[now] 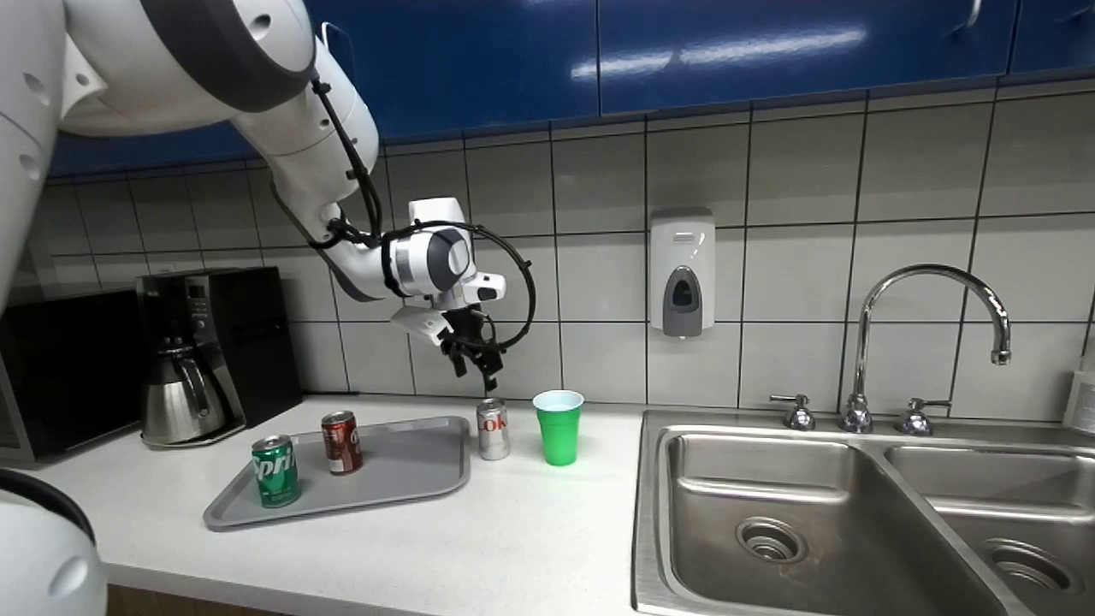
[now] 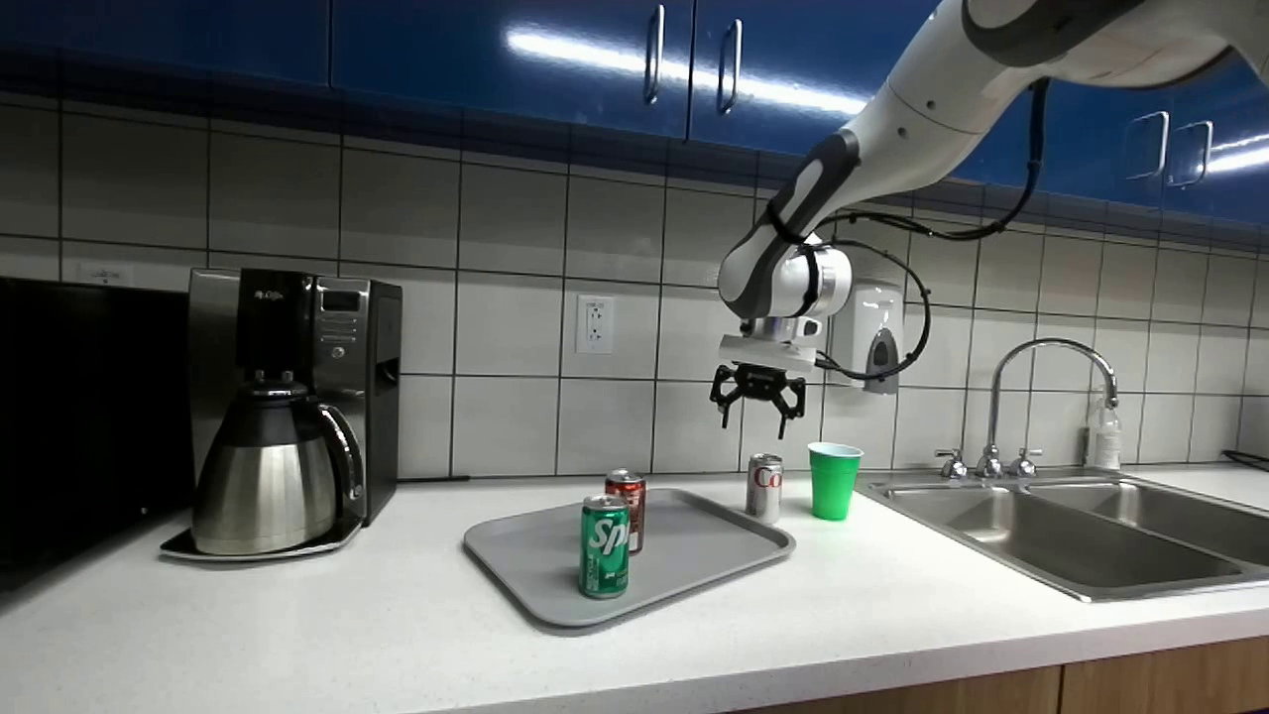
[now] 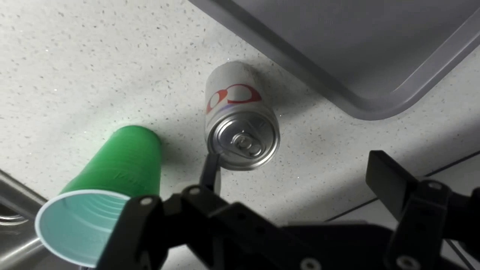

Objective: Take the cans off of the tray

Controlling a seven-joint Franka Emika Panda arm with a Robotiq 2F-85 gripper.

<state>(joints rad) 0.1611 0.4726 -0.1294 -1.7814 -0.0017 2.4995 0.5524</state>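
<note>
Gripper [image 2: 753,427] is empty and spread wide, silver can [image 2: 763,489] sits on the counter [image 1: 547,522] just beside the tray [image 1: 406,458], so imo lift clear first, then come straight down over the red can [image 1: 342,442], standing on the tray with the green can [image 1: 275,471].

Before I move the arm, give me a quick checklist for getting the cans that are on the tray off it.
1. Hand open and holding nothing: ok.
2. Silver can off the tray: ok, it stands upright on the counter beside it.
3. Hand clear of the silver can: ok, a gap shows above its top in both exterior views.
4. Dark red can off the tray: not ok, it stands on it.
5. Green can off the tray: not ok, also standing on it.
6. Green can full or empty: cannot tell.
</note>
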